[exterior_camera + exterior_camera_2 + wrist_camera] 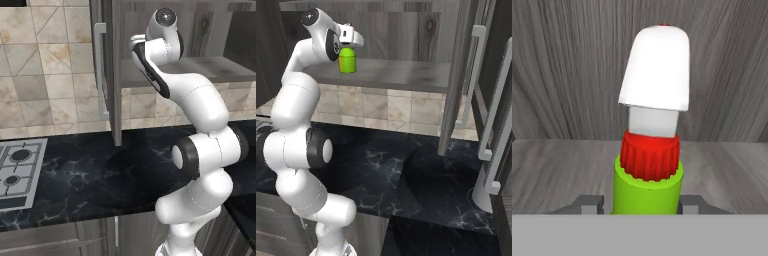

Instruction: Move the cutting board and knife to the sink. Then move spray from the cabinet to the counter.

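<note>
From the left base camera we saw the white arm reaching up into the open dark-grey wood-grain wall cabinet (pixel 115 75). On the right base camera, the small bright-green spray bottle (pixel 347 60) stood on that cabinet's shelf. Hand cam had our two-finger gripper (pixel 643 204) pinching the bottle.

One spray (pixel 347 60), one open cabinet (pixel 406 75), one counter (pixel 100 170), one hob (pixel 17 170).

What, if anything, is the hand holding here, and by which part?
The hand has its fingers on either side of the spray, at the green body just under the red collar. The bottle stands on the cabinet shelf; a firm grip cannot be confirmed.
</note>
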